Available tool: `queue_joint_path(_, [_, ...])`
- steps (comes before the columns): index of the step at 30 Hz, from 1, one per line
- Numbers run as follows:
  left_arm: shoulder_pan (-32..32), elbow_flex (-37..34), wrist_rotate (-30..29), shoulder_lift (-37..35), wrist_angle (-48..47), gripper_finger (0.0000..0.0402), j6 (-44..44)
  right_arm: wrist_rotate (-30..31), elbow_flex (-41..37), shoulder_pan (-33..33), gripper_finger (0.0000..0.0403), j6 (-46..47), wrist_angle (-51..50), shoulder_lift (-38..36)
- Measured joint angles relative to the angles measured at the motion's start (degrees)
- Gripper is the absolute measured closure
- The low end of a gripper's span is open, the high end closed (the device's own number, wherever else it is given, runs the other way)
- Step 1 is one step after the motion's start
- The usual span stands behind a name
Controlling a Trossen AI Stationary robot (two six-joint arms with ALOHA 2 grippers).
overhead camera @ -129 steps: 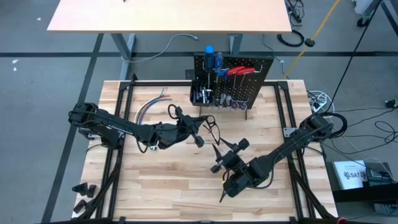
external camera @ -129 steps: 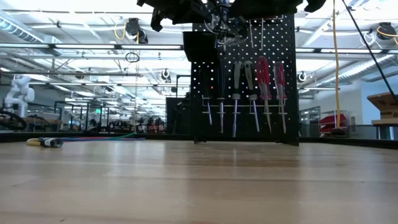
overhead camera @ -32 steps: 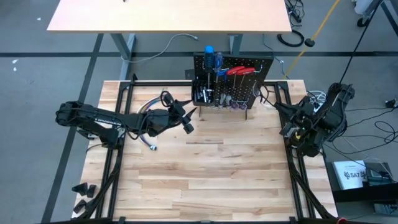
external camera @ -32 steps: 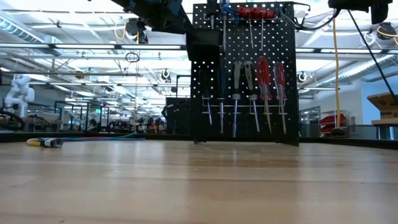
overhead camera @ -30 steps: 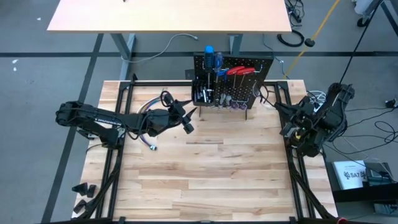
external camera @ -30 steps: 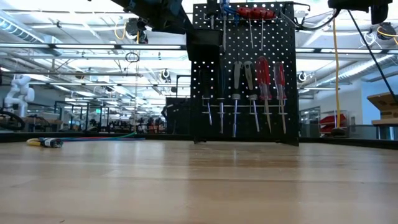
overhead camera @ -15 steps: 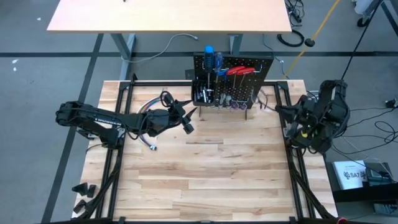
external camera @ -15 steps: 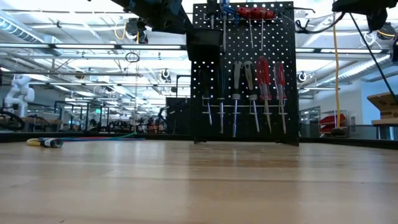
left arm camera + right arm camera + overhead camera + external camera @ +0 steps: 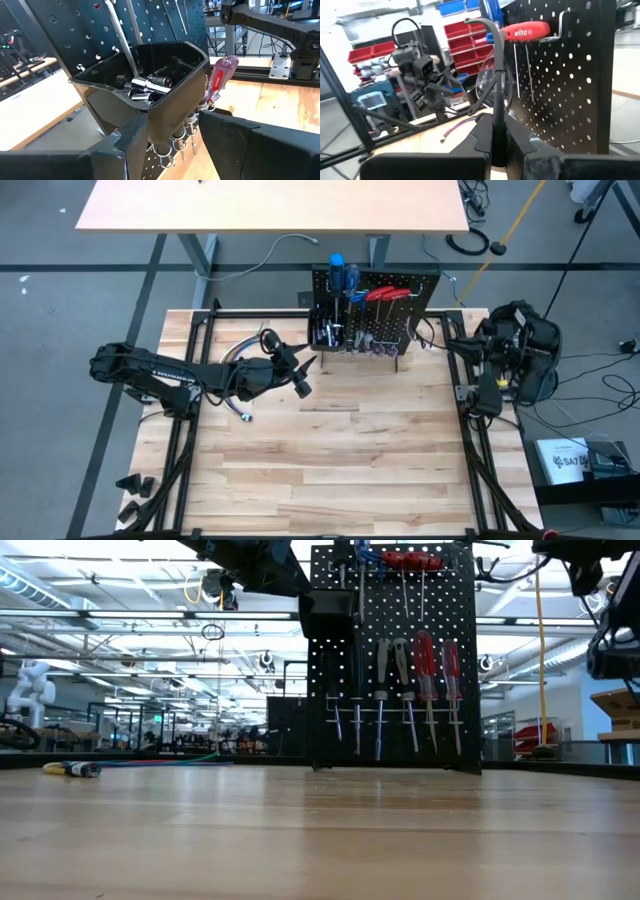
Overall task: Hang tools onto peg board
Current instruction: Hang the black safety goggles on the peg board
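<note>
The black peg board (image 9: 378,308) stands upright at the table's far edge. Red-handled screwdrivers (image 9: 426,658) and blue-handled ones (image 9: 340,272) hang on it, and small silver bits lie in its black bin (image 9: 150,75). My left gripper (image 9: 302,376) hovers open just in front of the bin, holding nothing; its own view (image 9: 172,145) shows the bin's corner ahead of the fingers. My right gripper (image 9: 468,348) is at the table's far right, beside the board's right edge, shut on a pair of clear safety glasses with dark arms. My right gripper pinches the glasses between its two fingers. The fingers are level and point toward the table's left, at the peg board's side. The glasses stick out ahead of them, the bent end (image 9: 475,21) of an arm farthest out, clear of the table.
A bundle of coloured wires (image 9: 243,348) lies on the table to the left of the board, behind my left arm. A red screwdriver handle (image 9: 525,32) rests on a hook at the board's top. The wooden tabletop (image 9: 330,460) stretches toward the near edge.
My right gripper has swung along the table's right side toward the far edge and turned toward the peg board, carrying the glasses with it. It has closed.
</note>
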Motion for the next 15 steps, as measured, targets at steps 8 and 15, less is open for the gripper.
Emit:
queue_joint_path(8, [0.0,0.0,0.07,0.0,-0.09,0.0221,0.0,0.06,0.0,2.35,0.0391,-4.07,-0.2,-4.86])
queue_joint_path(15, [0.0,0.0,0.07,0.0,-0.06,0.0221,-0.02,0.08,1.06,2.35,0.0391,-7.94,-0.25,-7.71])
